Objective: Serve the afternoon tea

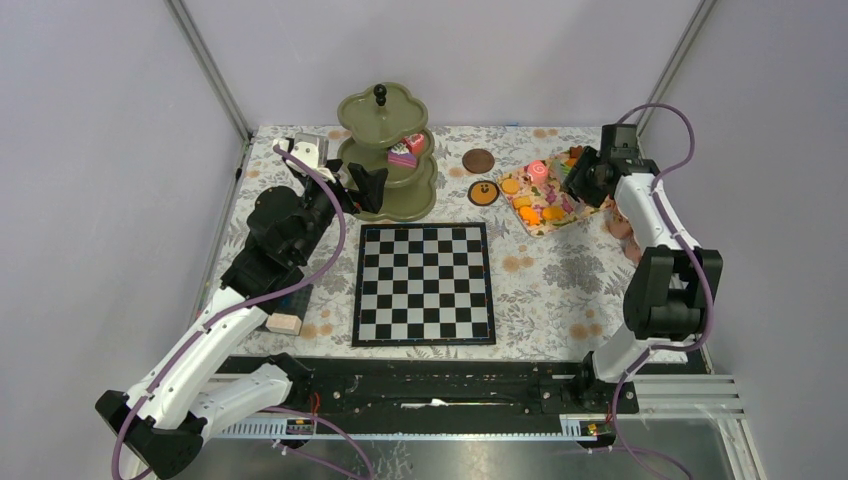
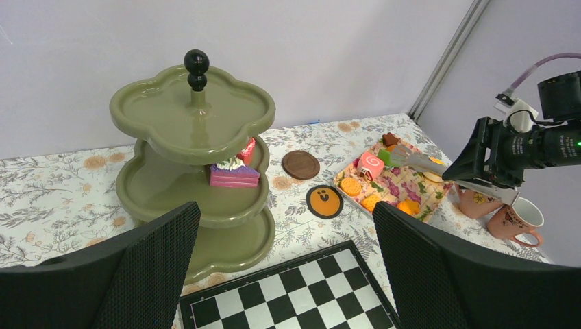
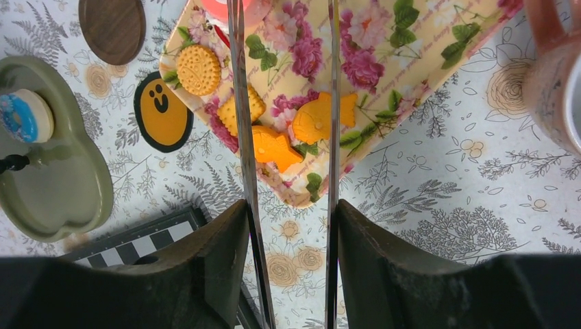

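Note:
The olive-green three-tier stand (image 1: pixel 383 150) with a black knob is at the back. A pink layered pastry (image 2: pixel 234 175) lies on its middle tier. My left gripper (image 1: pixel 365 188) hovers open just in front of the stand (image 2: pixel 192 137), with nothing between its fingers. Several orange, pink and brown pastries lie on a floral tray (image 1: pixel 540 195). My right gripper (image 1: pixel 583 175) is shut on metal tongs (image 3: pixel 241 103). The tongs' arms stand apart above the tray (image 3: pixel 411 55), with nothing between them. Two pink cups (image 2: pixel 517 221) stand right of the tray.
A chessboard (image 1: pixel 424 283) fills the table's middle. A brown coaster (image 1: pixel 478 160) and an orange smiley coaster (image 1: pixel 484 193) lie between stand and tray. A beige block (image 1: pixel 284 322) sits by the left arm. Frame posts and walls close the back corners.

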{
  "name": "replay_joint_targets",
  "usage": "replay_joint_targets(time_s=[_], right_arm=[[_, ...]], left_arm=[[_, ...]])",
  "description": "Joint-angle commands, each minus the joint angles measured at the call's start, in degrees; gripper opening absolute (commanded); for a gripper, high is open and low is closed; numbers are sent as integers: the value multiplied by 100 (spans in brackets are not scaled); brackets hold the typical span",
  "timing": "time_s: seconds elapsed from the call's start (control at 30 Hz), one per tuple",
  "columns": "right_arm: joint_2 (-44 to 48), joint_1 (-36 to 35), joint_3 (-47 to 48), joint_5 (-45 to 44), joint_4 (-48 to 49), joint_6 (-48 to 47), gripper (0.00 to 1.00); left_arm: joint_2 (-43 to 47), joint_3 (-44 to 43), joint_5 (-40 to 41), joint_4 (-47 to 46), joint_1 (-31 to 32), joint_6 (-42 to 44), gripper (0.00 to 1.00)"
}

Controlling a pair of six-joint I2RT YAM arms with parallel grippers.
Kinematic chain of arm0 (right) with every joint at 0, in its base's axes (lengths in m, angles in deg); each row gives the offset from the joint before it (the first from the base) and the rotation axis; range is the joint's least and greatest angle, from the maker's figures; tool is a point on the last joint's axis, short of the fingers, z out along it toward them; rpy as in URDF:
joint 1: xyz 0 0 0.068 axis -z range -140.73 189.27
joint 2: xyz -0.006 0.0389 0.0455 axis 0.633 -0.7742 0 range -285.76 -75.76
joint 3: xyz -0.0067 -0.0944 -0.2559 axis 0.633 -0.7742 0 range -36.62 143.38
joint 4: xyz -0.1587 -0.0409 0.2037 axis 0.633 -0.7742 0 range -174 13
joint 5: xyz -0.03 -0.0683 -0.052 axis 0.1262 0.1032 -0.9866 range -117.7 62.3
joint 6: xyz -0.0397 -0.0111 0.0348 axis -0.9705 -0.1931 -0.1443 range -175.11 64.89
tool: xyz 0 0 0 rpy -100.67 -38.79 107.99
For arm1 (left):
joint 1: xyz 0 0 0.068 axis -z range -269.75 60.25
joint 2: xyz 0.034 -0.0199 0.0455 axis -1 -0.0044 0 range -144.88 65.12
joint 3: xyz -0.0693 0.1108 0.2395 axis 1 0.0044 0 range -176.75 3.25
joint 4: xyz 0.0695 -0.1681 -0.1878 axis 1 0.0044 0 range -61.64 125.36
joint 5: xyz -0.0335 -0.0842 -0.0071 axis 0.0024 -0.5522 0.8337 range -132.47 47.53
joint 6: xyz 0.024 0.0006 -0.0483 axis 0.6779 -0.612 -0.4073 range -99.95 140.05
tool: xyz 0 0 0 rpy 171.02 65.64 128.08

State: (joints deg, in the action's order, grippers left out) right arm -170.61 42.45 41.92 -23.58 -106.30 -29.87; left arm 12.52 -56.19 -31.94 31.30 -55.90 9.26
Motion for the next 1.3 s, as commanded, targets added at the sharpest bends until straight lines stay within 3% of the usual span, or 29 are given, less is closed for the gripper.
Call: replay_joint_targets(time_s=[0.0,0.4,0.8,1.1,1.27], right_arm=[[-197,-116,415,14,46,-190,54],[-773,-291,1032,-1118,-407,-256,48],[-1081,-499,1154,-1054,-369,-297,48],[-533,-498,768,-1308,-235,-361,22],[-80,-500,425,-1194,-225,-308,16]], left_arm=[[29,-22,-57,-256,13,-20,99],[13,-17,-68,-255,12,-28,99],[-17,-11,-77,-251,10,-29,99],[-31,-23,-97,-252,15,-38,99],[-31,-15,-94,-252,17,-38,99]])
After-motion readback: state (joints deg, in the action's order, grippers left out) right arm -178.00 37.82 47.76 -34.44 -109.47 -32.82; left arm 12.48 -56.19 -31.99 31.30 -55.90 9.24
